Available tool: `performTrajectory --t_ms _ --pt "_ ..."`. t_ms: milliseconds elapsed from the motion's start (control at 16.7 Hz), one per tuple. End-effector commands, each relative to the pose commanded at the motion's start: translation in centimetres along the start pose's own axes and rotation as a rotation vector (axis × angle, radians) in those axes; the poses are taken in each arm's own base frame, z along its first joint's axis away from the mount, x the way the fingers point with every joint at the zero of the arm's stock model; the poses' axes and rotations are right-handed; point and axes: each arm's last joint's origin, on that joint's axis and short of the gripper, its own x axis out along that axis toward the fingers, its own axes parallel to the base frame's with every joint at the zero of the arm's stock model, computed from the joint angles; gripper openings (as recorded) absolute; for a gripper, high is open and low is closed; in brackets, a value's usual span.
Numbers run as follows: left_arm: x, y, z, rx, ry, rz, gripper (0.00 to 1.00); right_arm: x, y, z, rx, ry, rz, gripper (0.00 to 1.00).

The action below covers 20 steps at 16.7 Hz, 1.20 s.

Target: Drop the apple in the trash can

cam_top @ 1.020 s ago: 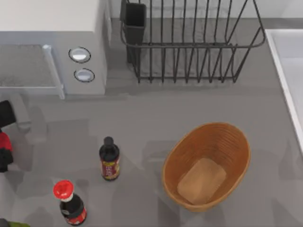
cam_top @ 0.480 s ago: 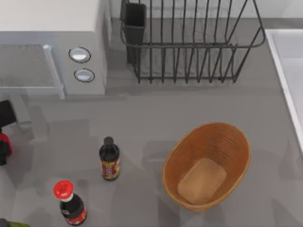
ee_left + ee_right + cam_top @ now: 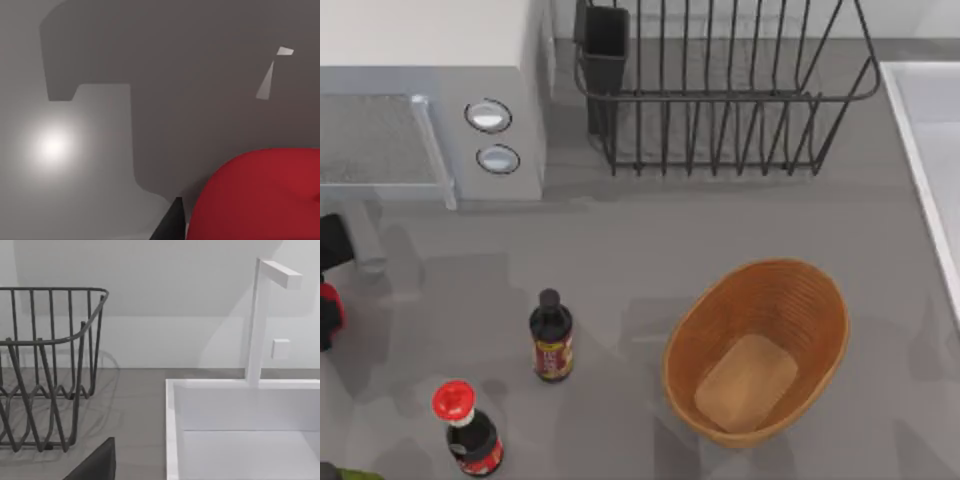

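At the far left edge of the top view the left gripper (image 3: 328, 300) is clamping the apple (image 3: 328, 305), probably holding it off the table so it can travel; the left wrist view has the apple (image 3: 260, 195) sitting big and red in the lower right. Two bottles (image 3: 551, 335) are standing in between, so the carry likely needs height. The can (image 3: 757, 350) is waiting lower right of centre, open-topped. Can't tell about the right gripper.

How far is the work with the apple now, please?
Done: the left tool appears to hold the apple, at the table's left edge. In hand: carrying it. Left: bring it over the trash can, which holds no apple, and release. The right arm looks parked near the sink.
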Motion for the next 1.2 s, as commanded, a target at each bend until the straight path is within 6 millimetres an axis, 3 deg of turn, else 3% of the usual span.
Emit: performTrajectory --t_ms 180,360,660,900,1200 --pt "-0.2 -1.2 0.0 0.030 0.061 -0.067 0.00 0.0 0.0 0.0 0.000 0.000 0.000 1.00" --pt "-2.1 -2.0 0.4 0.073 0.120 -0.104 0.00 0.0 0.0 0.0 0.000 0.000 0.000 1.00" --pt "-9.0 -1.5 1.2 0.079 0.117 -0.004 0.00 0.0 0.0 0.0 0.000 0.000 0.000 1.00" --pt "-14.1 -0.7 0.6 0.029 0.039 0.056 0.00 0.0 0.0 0.0 0.000 0.000 0.000 1.00" --pt "-15.1 0.0 -0.1 -0.004 -0.011 0.014 0.00 0.0 0.0 0.0 0.000 0.000 0.000 1.00"
